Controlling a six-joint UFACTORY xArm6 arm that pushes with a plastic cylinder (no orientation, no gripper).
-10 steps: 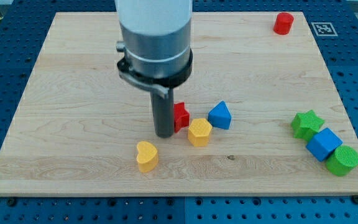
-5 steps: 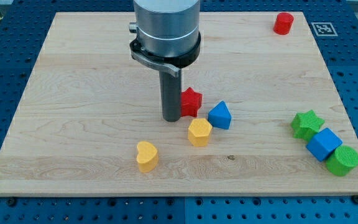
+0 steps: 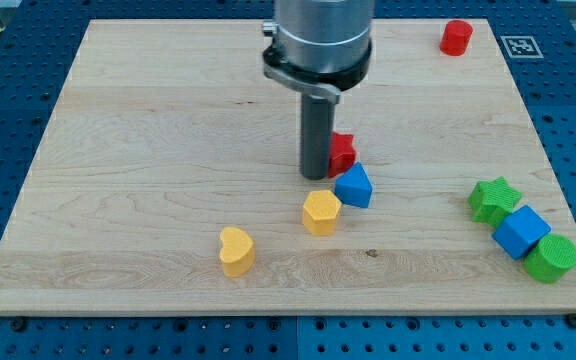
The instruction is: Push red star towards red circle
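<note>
Against my tip (image 3: 316, 176), seemingly touching: red star (image 3: 342, 153).

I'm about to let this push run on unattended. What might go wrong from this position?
My tip sits on the view's left of the red star, while the red circle lies far up and to the right; a sideways push may miss it. The blue block just below the star could get dragged along. The star may also slip off my tip.
</note>
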